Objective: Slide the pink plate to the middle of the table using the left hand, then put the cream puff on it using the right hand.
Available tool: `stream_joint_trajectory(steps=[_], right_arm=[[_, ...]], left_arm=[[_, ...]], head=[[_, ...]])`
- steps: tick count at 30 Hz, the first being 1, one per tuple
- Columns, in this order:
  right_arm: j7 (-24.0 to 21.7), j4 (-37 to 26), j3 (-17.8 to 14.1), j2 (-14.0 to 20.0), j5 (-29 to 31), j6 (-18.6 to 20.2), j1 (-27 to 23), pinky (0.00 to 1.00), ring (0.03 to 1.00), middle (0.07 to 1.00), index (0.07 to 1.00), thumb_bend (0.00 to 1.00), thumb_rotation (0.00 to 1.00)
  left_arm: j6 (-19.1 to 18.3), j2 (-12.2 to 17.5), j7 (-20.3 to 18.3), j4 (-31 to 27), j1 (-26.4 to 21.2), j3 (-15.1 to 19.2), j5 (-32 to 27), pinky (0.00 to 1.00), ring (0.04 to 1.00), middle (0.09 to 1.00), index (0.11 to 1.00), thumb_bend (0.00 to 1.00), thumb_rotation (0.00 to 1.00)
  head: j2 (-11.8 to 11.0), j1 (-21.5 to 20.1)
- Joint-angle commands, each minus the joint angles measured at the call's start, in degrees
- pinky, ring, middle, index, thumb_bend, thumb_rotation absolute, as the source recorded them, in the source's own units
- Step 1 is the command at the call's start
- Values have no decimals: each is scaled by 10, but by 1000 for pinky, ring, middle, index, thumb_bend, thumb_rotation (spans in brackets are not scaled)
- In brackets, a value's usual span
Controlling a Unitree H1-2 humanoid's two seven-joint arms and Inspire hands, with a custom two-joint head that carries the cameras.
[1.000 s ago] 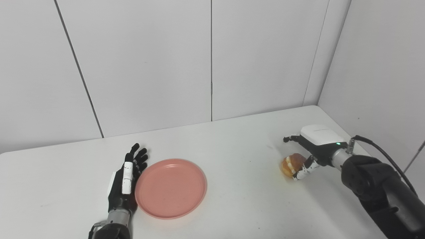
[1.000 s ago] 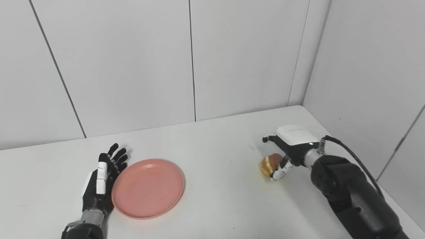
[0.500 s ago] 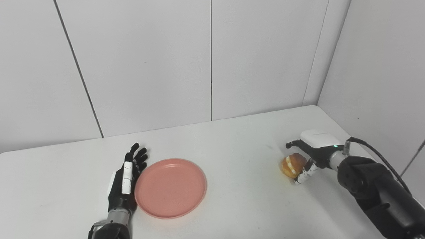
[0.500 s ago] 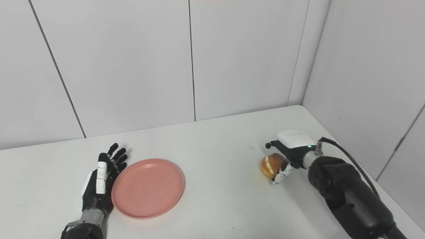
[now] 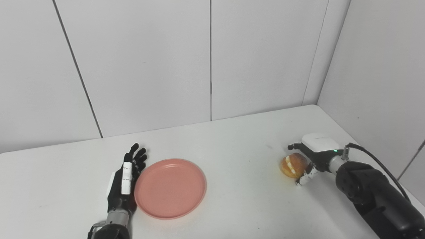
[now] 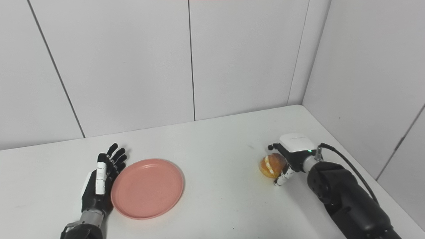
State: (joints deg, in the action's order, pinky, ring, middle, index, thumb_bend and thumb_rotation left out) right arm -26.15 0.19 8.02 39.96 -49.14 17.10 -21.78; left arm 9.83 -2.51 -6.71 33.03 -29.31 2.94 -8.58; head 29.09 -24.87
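Cream puff (image 5: 292,165) touching right hand (image 5: 315,153), on table (image 5: 239,186)

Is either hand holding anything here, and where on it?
Left hand: nothing, open beside the pink plate. Right hand cups the cream puff from its right; firm grip unclear.

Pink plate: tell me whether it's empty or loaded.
Empty. The pink plate shows a bare surface; the cream puff sits on the table far to its right, by the right hand.
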Motion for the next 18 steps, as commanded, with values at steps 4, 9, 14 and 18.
stream_joint_trajectory(steps=[4,9,14,18], right_arm=[[91,17,-25,-1,35,-50,1,538,659,741,749,957,107],[152,36,-28,-5,59,-97,9,461,558,659,687,856,45],[171,49,-23,-7,77,-118,10,401,493,606,617,789,7],[170,58,-17,-6,86,-127,10,359,430,460,532,540,7]], left_arm=[[-21,-1,-2,25,49,-2,-1,952,927,915,908,876,944],[-29,-2,-2,17,53,-3,-2,968,931,918,914,871,946],[-33,-2,-1,14,54,-4,0,965,929,917,914,858,947],[-34,-2,3,13,55,-6,5,947,921,913,913,872,953]], head=[[3,2],[4,2],[6,4],[8,3]])
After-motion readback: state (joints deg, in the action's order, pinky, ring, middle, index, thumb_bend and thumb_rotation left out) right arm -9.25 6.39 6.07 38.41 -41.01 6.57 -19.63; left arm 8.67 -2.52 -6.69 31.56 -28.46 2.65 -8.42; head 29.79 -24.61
